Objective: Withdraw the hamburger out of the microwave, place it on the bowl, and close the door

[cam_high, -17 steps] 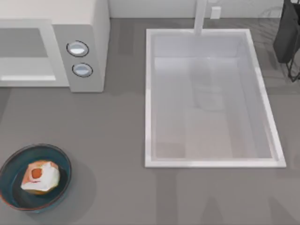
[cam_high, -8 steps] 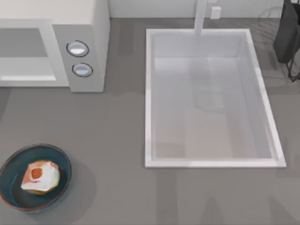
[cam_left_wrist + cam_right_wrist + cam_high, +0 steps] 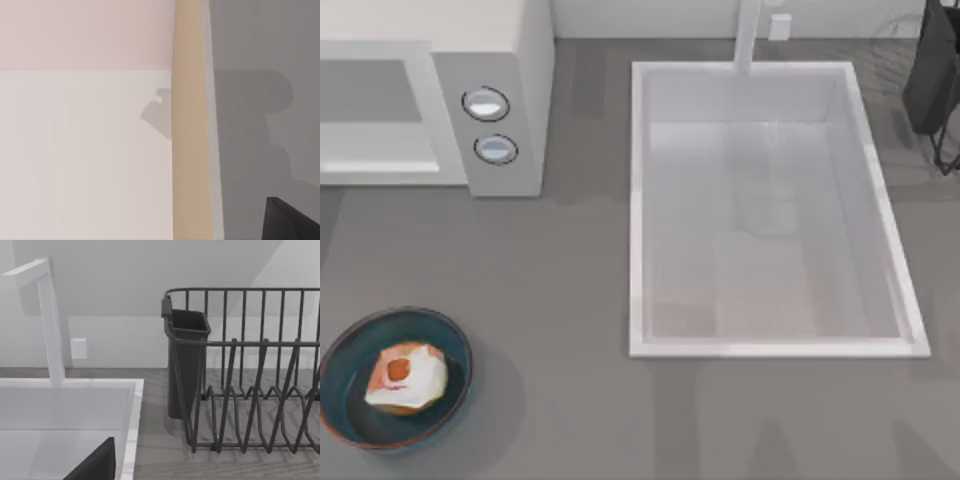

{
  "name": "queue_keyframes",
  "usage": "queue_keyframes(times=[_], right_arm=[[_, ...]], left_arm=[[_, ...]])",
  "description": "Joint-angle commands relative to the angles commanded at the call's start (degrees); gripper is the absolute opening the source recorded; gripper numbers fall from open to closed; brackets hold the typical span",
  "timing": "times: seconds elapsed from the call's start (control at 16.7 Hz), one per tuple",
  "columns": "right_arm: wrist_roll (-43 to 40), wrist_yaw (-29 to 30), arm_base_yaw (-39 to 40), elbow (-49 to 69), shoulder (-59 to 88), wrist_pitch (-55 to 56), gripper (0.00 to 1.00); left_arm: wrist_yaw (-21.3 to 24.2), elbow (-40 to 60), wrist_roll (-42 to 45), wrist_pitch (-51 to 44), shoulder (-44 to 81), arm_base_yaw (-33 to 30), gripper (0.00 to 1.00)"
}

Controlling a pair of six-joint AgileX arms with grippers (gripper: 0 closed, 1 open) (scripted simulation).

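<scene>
1. The hamburger (image 3: 407,378) sits inside the bowl (image 3: 348,418), which you see at the table's (image 3: 570,300) front left corner.
2. The microwave (image 3: 510,60) stands at the back left, its door (image 3: 375,110) open, the cavity showing beside 2 knobs (image 3: 490,127).
3. The sink (image 3: 635,210) lies right of it, a dish rack (image 3: 250,380) beyond.
4. You cannot tell either gripper's jaw state.
</scene>
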Motion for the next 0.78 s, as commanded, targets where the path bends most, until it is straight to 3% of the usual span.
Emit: queue_keyframes(times=[0.42, 0.78], right_arm=[[0.0, 0.0, 0.0, 0.0, 0.0, 0.0, 1.0], [0.0, 0.0, 0.0, 0.0, 0.0, 0.0, 1.0]], left_arm=[[-3.71, -17.98, -8.35, 8.24, -13.78, -7.53, 0.0], [-3.99, -19.87, -9.49, 9.23, -15.34, -8.24, 0.0]])
